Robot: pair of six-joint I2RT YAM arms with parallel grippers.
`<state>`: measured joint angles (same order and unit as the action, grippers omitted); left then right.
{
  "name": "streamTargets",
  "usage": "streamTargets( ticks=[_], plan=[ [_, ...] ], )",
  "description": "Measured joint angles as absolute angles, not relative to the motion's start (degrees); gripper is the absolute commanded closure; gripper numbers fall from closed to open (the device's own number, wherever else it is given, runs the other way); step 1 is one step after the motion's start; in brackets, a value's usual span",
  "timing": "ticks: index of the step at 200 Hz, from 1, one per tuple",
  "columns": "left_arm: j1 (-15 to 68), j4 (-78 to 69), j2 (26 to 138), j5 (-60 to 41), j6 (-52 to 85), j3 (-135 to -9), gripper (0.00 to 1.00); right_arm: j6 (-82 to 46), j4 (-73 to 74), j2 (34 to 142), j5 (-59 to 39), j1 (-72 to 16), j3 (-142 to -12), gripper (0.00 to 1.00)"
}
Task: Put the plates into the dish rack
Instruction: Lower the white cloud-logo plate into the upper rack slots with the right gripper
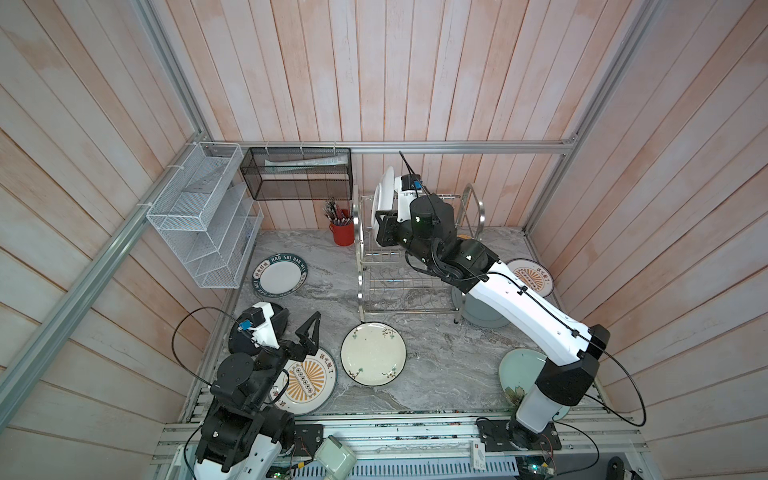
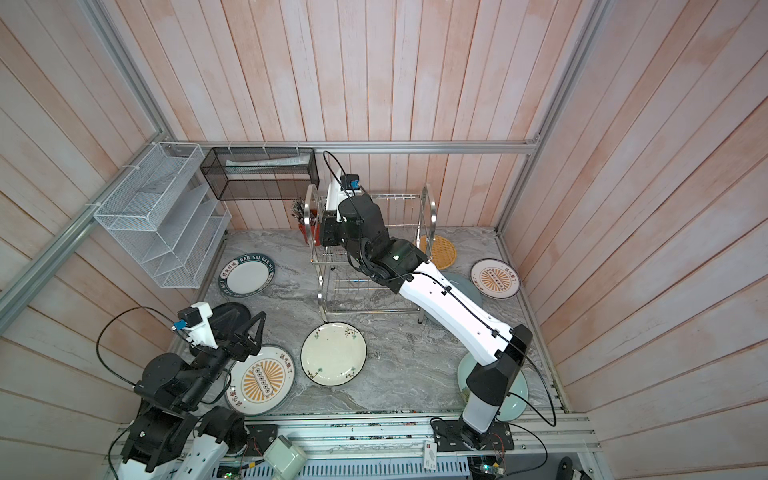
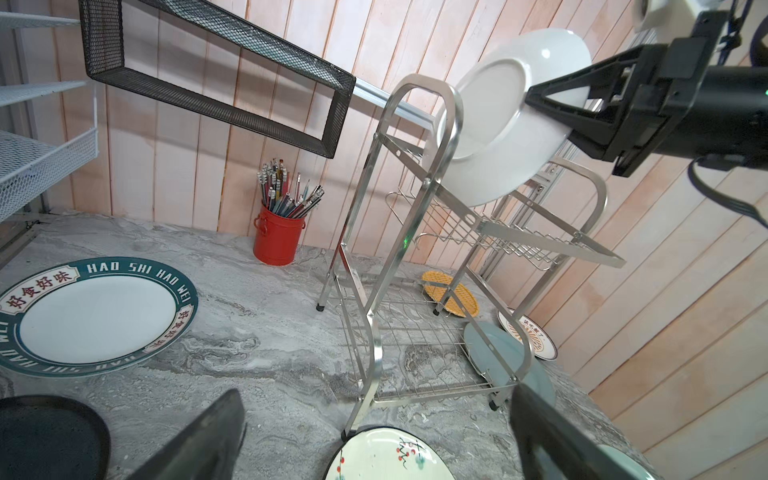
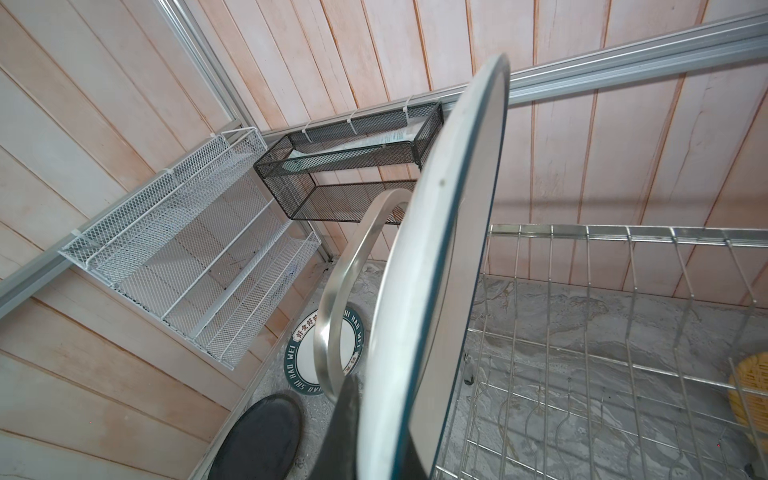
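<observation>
My right gripper (image 1: 380, 217) is shut on the rim of a white plate (image 1: 383, 193) with a teal edge. It holds the plate upright over the left end of the dish rack's (image 1: 415, 286) top tier (image 4: 582, 353). In the left wrist view that plate (image 3: 498, 120) hangs just above the upper wires. My left gripper (image 1: 308, 326) is open and empty, above the table between a black plate (image 1: 282, 320) and a sunburst plate (image 1: 307, 384). A lettered-rim plate (image 1: 280, 276) and a cream floral plate (image 1: 373, 354) lie flat.
Right of the rack lie a second sunburst plate (image 1: 532, 276), a grey-blue plate (image 1: 482, 313), a pale green plate (image 1: 519, 370) and an orange lattice plate (image 2: 440, 251). A red pencil cup (image 1: 343, 230), a white mesh organiser (image 1: 203, 224) and a black mesh basket (image 1: 299, 174) line the back.
</observation>
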<state>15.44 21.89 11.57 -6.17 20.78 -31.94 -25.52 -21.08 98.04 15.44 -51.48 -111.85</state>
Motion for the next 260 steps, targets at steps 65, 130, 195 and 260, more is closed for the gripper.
streamTargets(
  ticks=[65, 130, 195, 260],
  plan=[
    [15.4, 21.9, 11.6, -6.2, 20.8, -31.9, 0.00, -26.0, -20.9, 98.0, 15.6, -51.3, -110.6, 1.00],
    [15.4, 21.9, 11.6, -6.2, 20.8, -31.9, 0.00, -26.0, -20.2, 98.1, 15.6, -51.1, -109.2, 1.00],
    [15.4, 21.9, 11.6, -6.2, 20.8, -31.9, 0.00, -23.4, -19.8, 98.1, 15.2, -51.6, -109.1, 1.00],
    [15.4, 21.9, 11.6, -6.2, 20.8, -31.9, 0.00, -20.9, -18.2, 98.0, 14.3, -53.5, -108.8, 1.00]
  ],
)
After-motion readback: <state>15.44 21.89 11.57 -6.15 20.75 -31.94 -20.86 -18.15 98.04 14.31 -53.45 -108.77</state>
